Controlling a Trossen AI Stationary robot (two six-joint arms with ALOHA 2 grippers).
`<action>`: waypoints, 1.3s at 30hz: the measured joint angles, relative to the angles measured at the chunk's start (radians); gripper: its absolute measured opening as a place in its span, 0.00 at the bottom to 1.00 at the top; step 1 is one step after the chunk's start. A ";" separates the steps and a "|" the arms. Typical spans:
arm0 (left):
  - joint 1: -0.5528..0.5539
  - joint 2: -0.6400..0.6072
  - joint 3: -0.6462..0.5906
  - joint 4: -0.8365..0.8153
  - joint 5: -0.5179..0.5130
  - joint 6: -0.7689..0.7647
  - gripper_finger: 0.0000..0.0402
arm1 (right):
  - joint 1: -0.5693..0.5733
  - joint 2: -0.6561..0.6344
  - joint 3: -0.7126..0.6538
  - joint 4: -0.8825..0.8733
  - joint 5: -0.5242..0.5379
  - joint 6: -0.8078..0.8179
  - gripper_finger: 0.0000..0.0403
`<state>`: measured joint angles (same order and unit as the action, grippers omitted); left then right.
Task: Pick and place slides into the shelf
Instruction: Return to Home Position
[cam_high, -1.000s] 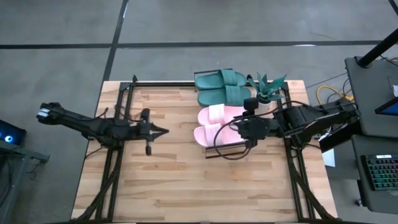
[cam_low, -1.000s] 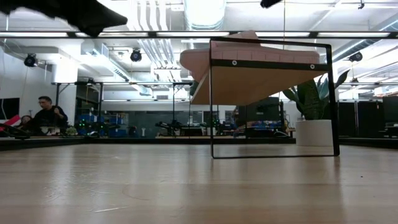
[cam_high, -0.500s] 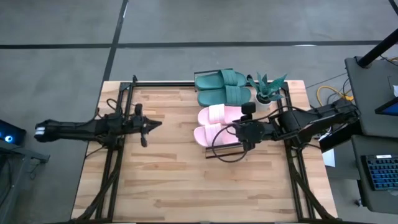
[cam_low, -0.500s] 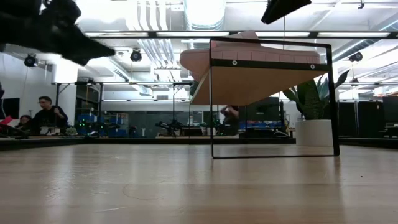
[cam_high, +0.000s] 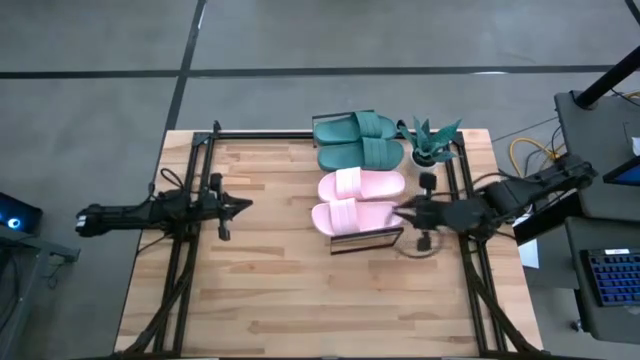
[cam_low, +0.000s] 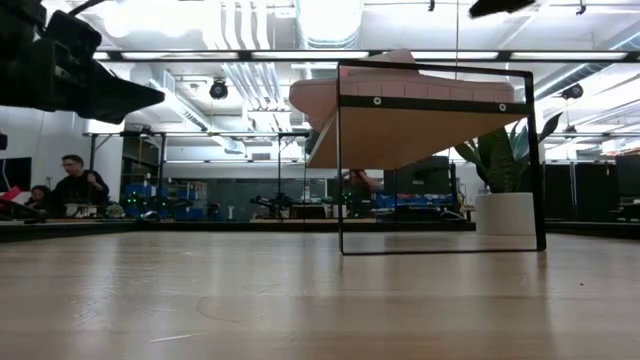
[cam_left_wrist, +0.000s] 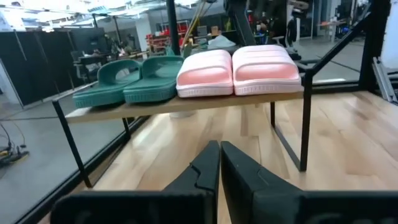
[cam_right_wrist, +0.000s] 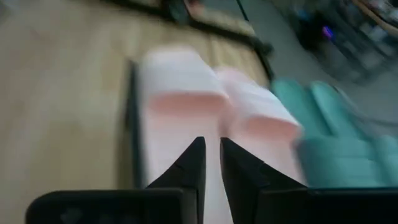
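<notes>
- The wooden table (cam_high: 280, 300) is bare planking along its near edge, at 6 o'clock.
- The left gripper (cam_high: 246, 204) hangs over the table's 9 o'clock side, pointing toward 3 o'clock and well apart from the shelf. In its wrist view the two dark fingers (cam_left_wrist: 208, 165) lie together with only a hairline between them, and nothing is held.
- The right gripper (cam_high: 403, 211) is at the 3 o'clock side, pointing toward 9 o'clock. Its tips are just beside the end of the nearer pink slide; I cannot tell whether they touch it. Its fingers (cam_right_wrist: 193, 165) are drawn together with a thin sliver between them, and they hold nothing.
- The shelf (cam_high: 365, 240) stands toward 1 o'clock from the table's middle, with all four slides on its plank top.
- The pink slides (cam_high: 358, 200) lie side by side on the nearer half of the shelf.
- The teal slides (cam_high: 360, 140) lie side by side on the farther half, toward 12 o'clock, just beside the pink pair.
- A potted plant (cam_high: 432, 142) stands near the teal pair, on their 3 o'clock side.
- In the low view a person (cam_low: 75, 185) sits in the room far behind the table.
</notes>
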<state>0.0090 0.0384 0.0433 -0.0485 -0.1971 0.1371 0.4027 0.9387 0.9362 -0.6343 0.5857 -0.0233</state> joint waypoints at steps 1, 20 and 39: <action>0.000 0.008 0.000 0.001 -0.002 -0.001 0.00 | 0.015 -0.049 -0.061 0.081 -0.031 0.004 0.09; 0.000 0.043 -0.003 0.015 -0.010 -0.001 0.00 | -0.166 -0.550 -0.891 0.924 -0.513 -0.142 0.07; 0.000 0.046 -0.004 0.015 -0.009 -0.003 0.00 | -0.289 -0.743 -0.895 0.805 -0.715 -0.065 0.07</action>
<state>0.0090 0.0845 0.0395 -0.0330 -0.2062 0.1341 0.1138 0.1956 0.0407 0.1708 -0.1294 -0.0881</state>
